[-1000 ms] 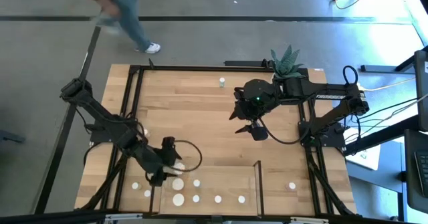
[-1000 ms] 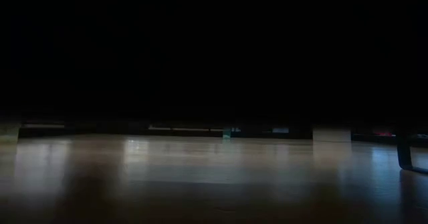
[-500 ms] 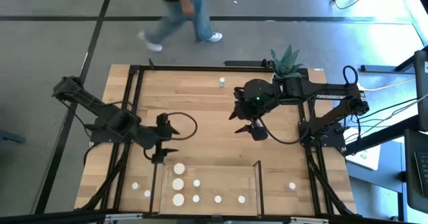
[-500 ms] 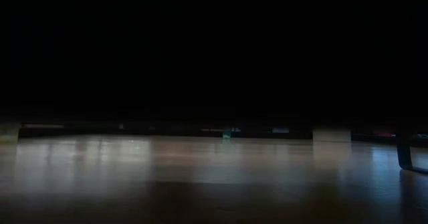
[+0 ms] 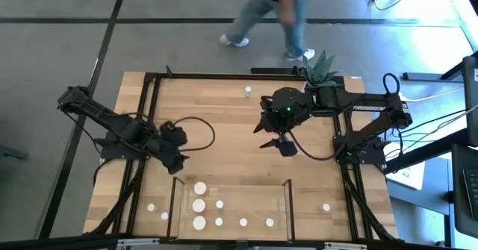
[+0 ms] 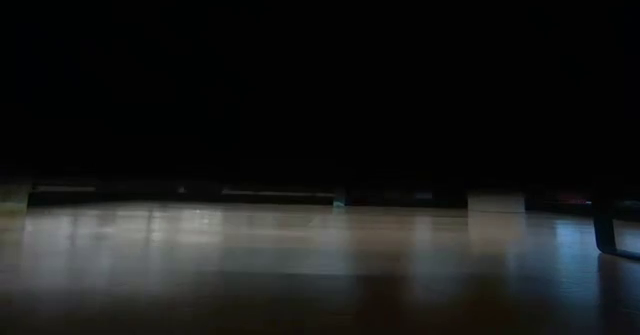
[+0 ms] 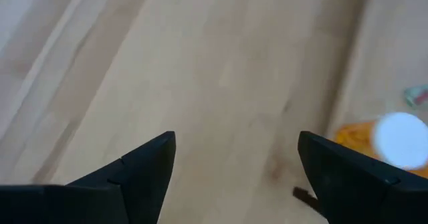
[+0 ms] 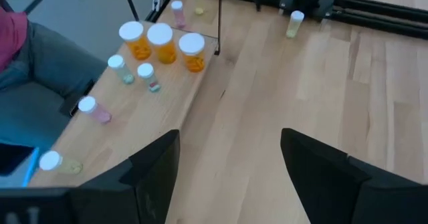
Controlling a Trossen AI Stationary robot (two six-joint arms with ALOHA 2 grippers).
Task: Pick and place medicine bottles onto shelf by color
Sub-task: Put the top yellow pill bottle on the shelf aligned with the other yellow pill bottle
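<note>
The shelf (image 5: 246, 198), a light-wood board with dark end bars, lies at the table's near edge. On it stand three wide amber medicine bottles (image 8: 160, 38) with white caps at its left end and several small ones (image 5: 243, 222). More small bottles stand on the table left (image 5: 151, 207) and right (image 5: 326, 207) of the shelf, and one stands near the far edge (image 5: 247, 92). My left gripper (image 5: 179, 160) hovers open over bare wood just beyond the shelf's left end, with one amber bottle (image 7: 400, 140) off to its side. My right gripper (image 5: 275, 144) hangs open above the table's middle.
A white pot with a spiky green plant (image 5: 320, 69) stands at the far right corner beside the right arm. A person (image 5: 280, 11) walks on the floor past the far edge. Bare wood lies between the two grippers (image 5: 224, 130).
My left gripper has drawn back from the shelf's left end toward the table's far and left sides and has rolled its wrist, staying open. The wide bottle it hovered over stands uncovered on the shelf. The person has walked rightward along the far side.
</note>
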